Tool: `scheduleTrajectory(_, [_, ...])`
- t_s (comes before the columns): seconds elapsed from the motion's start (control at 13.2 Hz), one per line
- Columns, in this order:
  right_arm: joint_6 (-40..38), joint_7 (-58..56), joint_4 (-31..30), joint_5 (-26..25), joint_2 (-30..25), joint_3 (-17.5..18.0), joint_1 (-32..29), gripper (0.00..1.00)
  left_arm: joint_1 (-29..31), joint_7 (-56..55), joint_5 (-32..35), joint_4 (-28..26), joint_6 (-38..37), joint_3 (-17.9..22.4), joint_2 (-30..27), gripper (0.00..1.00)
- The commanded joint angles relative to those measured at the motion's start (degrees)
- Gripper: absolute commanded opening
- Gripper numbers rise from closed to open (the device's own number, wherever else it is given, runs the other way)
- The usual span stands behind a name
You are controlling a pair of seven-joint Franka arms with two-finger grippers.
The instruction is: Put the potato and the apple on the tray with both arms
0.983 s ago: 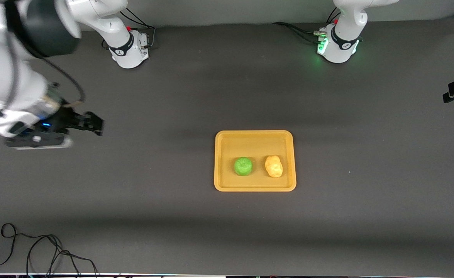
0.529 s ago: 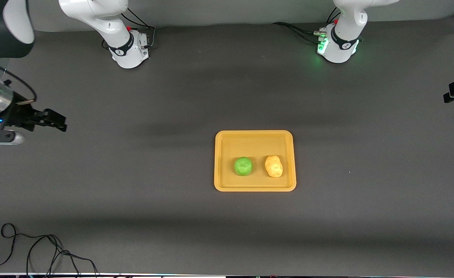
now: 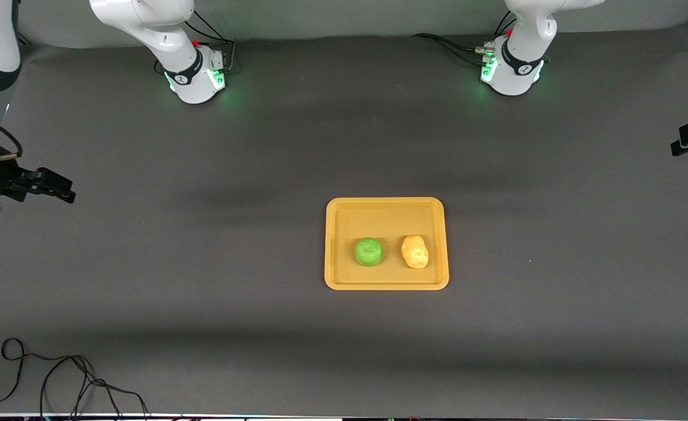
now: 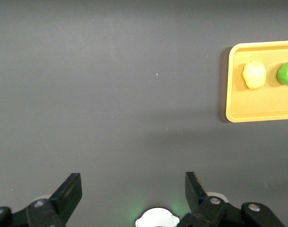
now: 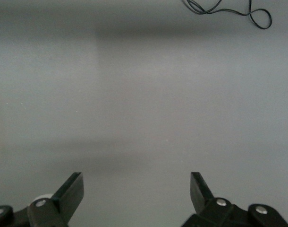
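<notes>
Both fruits on tray; arms clear

The apple (image 3: 368,252) and the potato (image 3: 415,251) lie side by side on the tray (image 3: 386,204), potato at 3 o'clock from the apple, its long axis running roughly 11 to 5. Right gripper (image 3: 57,190), jaws wide and empty, is over the table's right-arm end, tray toward 4 o'clock. Left gripper (image 4: 133,194), likewise spread and empty, is over bare table. No legible labels. Task judged complete

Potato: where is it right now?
In the front view the potato lies on the tray, beside the apple, on the side toward the left arm's end of the table.
</notes>
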Motion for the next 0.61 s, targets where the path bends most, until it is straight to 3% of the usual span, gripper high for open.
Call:
scheduleTrajectory(0.0, [-0.1,-1.9,1.5,0.6,0.7,2.5,-2.3,1.0,-0.9,-1.2,0.4,-0.4,0.7,0.4,-0.4,0.99])
scheduleTrajectory(0.23, [0.1,-0.9,1.1,0.7,0.3,0.0,1.7,1.0,-0.8,-1.0,0.4,-0.4,1.2,0.4,-0.4,1.0])
scheduleTrajectory(0.53, [-0.1,-0.9,1.0,0.9,0.4,-0.2,2.0,1.0,-0.8,-0.9,0.4,-0.4,1.5,0.4,-0.4,0.99])
